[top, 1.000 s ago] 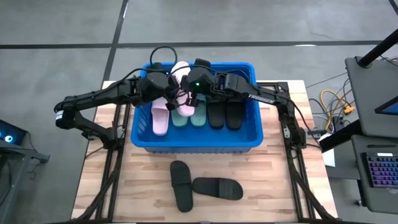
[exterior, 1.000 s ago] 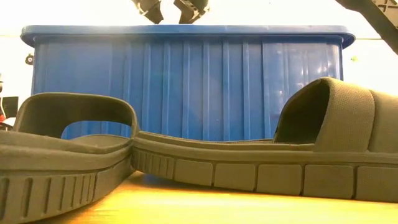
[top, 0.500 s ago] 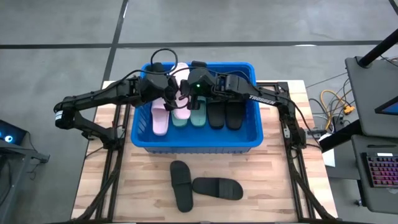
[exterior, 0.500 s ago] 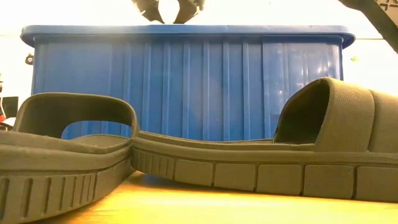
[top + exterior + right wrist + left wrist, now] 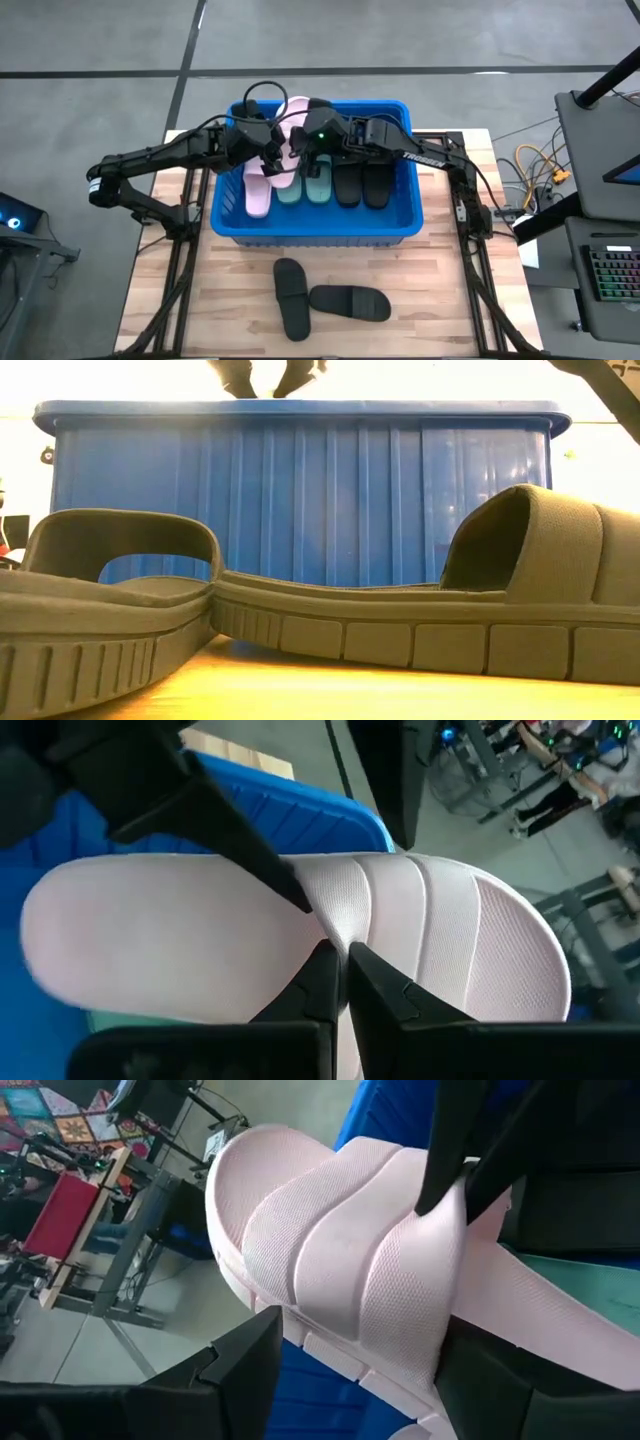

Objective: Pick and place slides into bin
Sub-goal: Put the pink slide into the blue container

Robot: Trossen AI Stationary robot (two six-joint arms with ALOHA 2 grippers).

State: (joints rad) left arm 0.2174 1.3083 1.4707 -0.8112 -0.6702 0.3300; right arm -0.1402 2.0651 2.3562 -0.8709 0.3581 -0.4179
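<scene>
Both grippers are on the pink slide over the bin's 11 o'clock corner. Left gripper is part open around it; right gripper is pinched shut on the strap edge. If you release unevenly, it likely tips over the rim or lands across the pink, green and black slides already inside. Two black slides wait on the table at 6 o'clock.

Both arms reach inward, left pincer part open, right pincer pinched tight.
</scene>
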